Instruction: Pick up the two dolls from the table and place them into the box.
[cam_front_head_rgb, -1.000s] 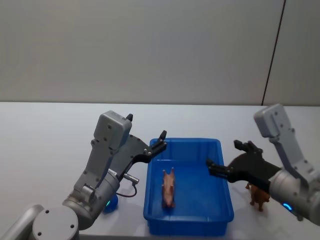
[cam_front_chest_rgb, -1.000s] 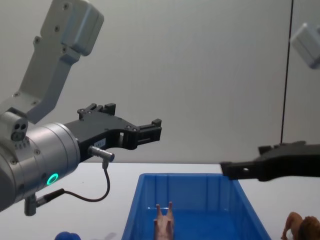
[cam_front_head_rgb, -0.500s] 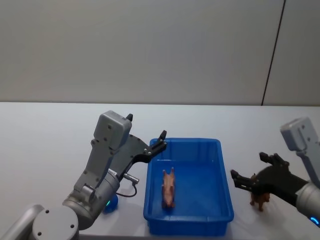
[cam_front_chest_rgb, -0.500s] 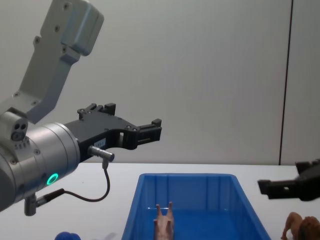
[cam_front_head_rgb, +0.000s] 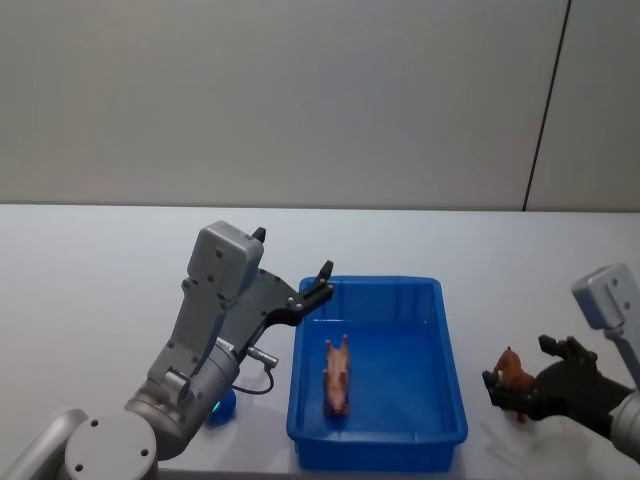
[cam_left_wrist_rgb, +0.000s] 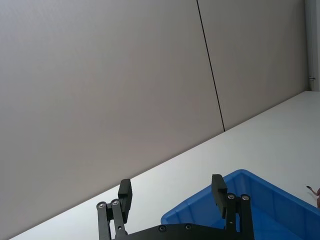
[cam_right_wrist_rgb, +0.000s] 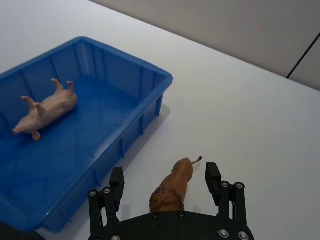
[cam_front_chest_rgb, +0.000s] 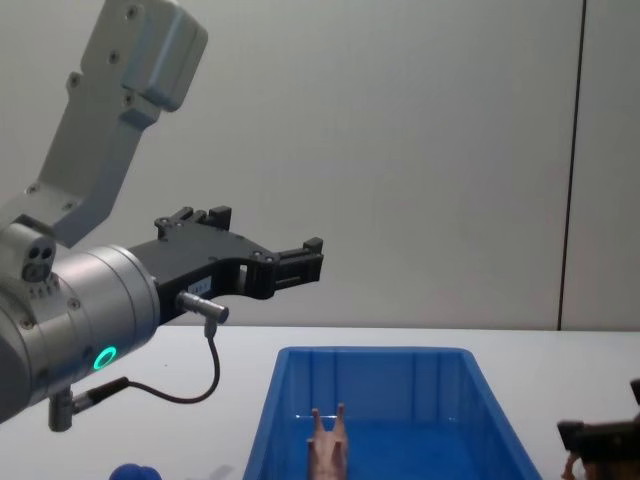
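Observation:
The blue box (cam_front_head_rgb: 372, 283) stands on the white table (cam_front_head_rgb: 100, 280) in front of me. A pale pink animal doll (cam_front_head_rgb: 337, 375) lies on its side inside the box, legs up (cam_right_wrist_rgb: 47, 107). A deep-blue doll (cam_front_head_rgb: 222, 408) rests on the table left of the box, partly hidden by my left arm. My left gripper (cam_front_head_rgb: 290, 258) hangs open and empty above the box's far left corner. To the right of the box, my right gripper (cam_right_wrist_rgb: 165, 180) is low and open, its fingers on either side of a brown animal toy (cam_right_wrist_rgb: 175, 187) standing on the table.
A plain grey wall runs behind the table, with a dark vertical seam at the right. Bare tabletop stretches on the far side of the box and to the right of the brown toy. A cable (cam_front_chest_rgb: 205, 370) loops under my left wrist.
My right arm has swung right and down from above the box, and its open fingers now straddle the brown toy. The left arm, box and pink doll have not moved.

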